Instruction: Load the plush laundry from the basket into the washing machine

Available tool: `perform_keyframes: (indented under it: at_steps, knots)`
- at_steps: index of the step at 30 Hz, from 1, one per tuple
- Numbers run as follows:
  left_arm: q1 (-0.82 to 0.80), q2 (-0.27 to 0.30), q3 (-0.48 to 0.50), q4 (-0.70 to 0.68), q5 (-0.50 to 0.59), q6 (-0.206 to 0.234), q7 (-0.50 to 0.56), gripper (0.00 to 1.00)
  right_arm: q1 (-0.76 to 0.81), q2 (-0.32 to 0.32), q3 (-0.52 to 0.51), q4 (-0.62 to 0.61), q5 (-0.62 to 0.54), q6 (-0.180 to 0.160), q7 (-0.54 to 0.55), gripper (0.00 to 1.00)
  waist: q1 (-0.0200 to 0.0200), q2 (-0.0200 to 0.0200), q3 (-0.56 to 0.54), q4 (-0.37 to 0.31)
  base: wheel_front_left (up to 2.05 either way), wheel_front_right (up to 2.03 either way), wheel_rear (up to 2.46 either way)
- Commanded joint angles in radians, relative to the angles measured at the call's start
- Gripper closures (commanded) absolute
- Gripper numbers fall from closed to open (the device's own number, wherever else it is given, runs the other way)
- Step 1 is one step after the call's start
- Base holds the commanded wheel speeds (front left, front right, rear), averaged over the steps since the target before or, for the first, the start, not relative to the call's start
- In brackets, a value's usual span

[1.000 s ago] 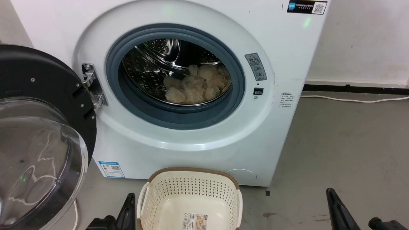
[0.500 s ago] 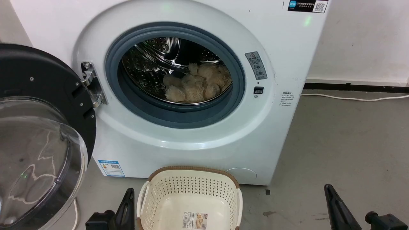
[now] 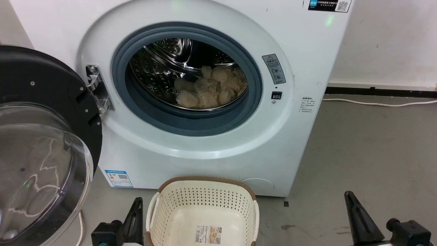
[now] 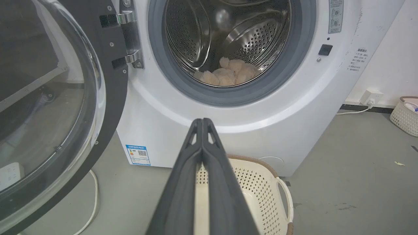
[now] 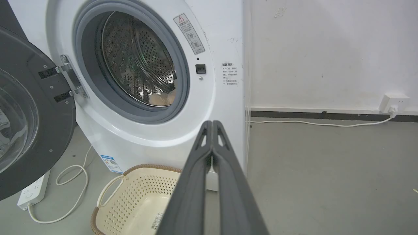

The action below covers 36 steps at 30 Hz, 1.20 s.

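Two grippers hang low before the washing machine (image 3: 205, 153), each empty with its long dark fingers pressed together: the left gripper (image 4: 202, 120) and the right gripper (image 5: 212, 122). The plush laundry (image 3: 210, 90) lies ahead of and above the left gripper's tips, on the bottom of the steel drum (image 4: 196, 32) behind the grey gasket (image 3: 191, 126). The basket (image 3: 205, 179) stands on the floor against the machine's front, just to the right of the left gripper and well to the left of the right one; it holds nothing but the label (image 3: 207, 234) on its bottom. The door (image 3: 41, 136), black-rimmed with a bulging clear window, stands swung open to the left of the left gripper. The floor (image 3: 358, 153) is smooth grey, scuffed and marked with a few dark stains near the right gripper. Beyond the right gripper's tips a white wall (image 5: 310, 49) meets the floor at a dark skirting strip, along which a white cable (image 5: 310, 123) runs to a wall socket (image 5: 395, 101). A power strip (image 5: 31, 194) lies below the door, and a second pale basket (image 4: 405, 114) stands by the wall, far right of the left gripper.
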Motion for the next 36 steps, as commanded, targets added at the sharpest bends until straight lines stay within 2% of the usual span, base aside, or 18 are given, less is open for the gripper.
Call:
perform_keyframes:
  at_steps: [1, 36]
  knots:
    - [-0.018, -0.005, 0.006, -0.008, 0.013, -0.002, 0.005, 1.00, -0.017, 0.006, -0.002, 0.003, -0.012, 0.000, 0.005, 1.00, 0.0000, 0.0000, 0.001, 0.000, 0.00, 0.00, 0.00]
    - [-0.054, -0.011, 0.036, -0.052, 0.071, -0.009, 0.077, 1.00, -0.080, 0.016, -0.011, 0.013, -0.098, 0.001, 0.077, 1.00, 0.0000, 0.0000, 0.017, -0.002, 0.00, 0.00, 0.00]
